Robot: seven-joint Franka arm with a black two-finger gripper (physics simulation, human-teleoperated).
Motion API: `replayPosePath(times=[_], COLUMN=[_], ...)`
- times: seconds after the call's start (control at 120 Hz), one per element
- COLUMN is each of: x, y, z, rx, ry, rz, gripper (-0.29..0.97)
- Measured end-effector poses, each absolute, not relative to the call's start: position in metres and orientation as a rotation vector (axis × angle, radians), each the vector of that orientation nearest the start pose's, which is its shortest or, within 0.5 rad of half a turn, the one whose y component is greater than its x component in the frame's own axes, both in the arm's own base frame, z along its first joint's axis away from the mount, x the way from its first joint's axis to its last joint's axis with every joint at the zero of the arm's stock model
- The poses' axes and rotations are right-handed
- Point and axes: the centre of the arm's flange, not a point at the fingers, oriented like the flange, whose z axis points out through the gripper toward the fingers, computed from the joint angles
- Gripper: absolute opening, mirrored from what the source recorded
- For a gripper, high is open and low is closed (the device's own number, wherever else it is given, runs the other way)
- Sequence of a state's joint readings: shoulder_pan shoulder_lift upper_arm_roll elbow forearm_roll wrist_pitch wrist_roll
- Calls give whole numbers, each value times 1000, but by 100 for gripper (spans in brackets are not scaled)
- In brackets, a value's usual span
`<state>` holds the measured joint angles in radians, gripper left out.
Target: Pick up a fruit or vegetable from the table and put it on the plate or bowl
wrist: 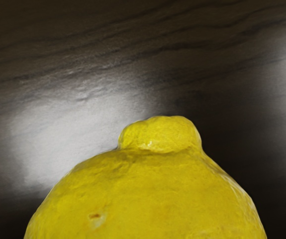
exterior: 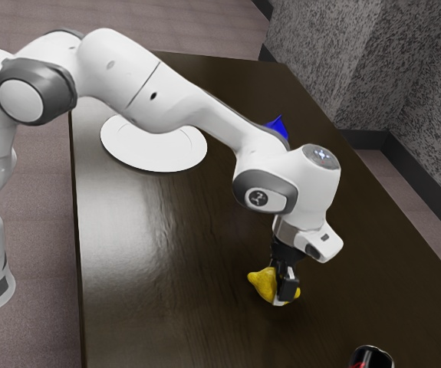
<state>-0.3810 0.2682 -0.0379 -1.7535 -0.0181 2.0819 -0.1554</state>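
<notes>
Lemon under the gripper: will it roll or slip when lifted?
The lemon looks firm with a pebbled rind, so it probably won't crush or slip much. Its rounded body could roll on the glossy table if nudged; the nub may check that.

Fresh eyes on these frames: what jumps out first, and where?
The yellow lemon stands out first, sitting on the dark wooden table toward the exterior view's lower right, with the black tool down right at it. Next comes the white plate, far back near the table's upper-left corner. A small blue object peeks out from behind the white arm.
</notes>
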Motion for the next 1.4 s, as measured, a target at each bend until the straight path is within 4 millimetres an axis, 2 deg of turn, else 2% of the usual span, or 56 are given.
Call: replayPosePath(times=[0.133,0.233,0.325,0.417,0.467,0.517,0.583,0.625,0.7,0.85,0.95,1.033,1.333,1.4], x=[585,585,585,585,583,579,567,557,540,507,487,477,467,466], y=[-263,-264,-264,-262,-261,-259,-248,-231,-189,-85,-32,-2,127,148], z=[415,414,415,424,434,456,505,535,568,591,594,593,576,569], rx=[-3168,-3172,-3171,-3173,-3175,-3177,-3178,-3176,-3176,-3176,-3156,-3138,-3103,-3089], ry=[400,397,395,388,386,385,373,341,256,22,-108,-189,-539,-592], rz=[-72,-73,-82,-103,-126,-167,-258,-306,-343,-339,-325,-307,-235,-214], gripper=[61,49,42,42,40,40,39,40,41,41,41,41,40,40])
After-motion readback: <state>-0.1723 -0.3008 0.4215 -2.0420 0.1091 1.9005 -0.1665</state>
